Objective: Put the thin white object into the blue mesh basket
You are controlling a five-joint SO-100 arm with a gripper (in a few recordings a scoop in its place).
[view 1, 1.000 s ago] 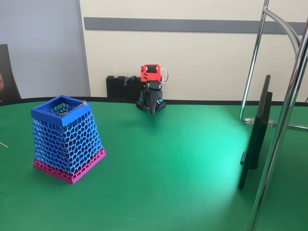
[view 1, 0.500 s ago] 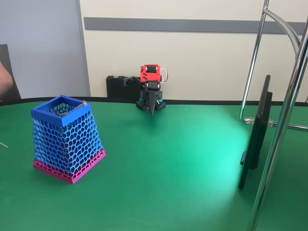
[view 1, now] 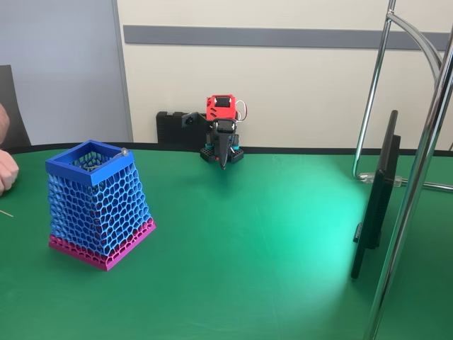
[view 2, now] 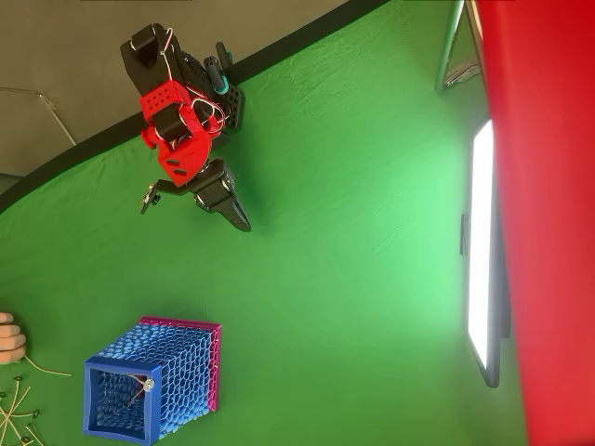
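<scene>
The blue mesh basket (view 1: 99, 205) (view 2: 153, 395) stands on the green table at the left, with a solid blue rim and a magenta base band. The thin white object (view 1: 124, 151) (view 2: 146, 383) lies inside it, its small knob end leaning on the rim's right corner. My gripper (view 1: 224, 164) (view 2: 244, 224) is far from the basket, folded back at the arm's base by the table's far edge. It points down at the table, shut and holding nothing.
A person's hand (view 1: 6, 171) (view 2: 9, 337) rests at the left edge beside the basket. Several loose thin sticks (view 2: 17, 409) lie near it. A monitor (view 1: 375, 202) (view 2: 483, 251) and a chrome stand (view 1: 417, 177) occupy the right side.
A person's hand has come further into the fixed view at the left edge, down towards the table. The arm and the basket have not moved.
</scene>
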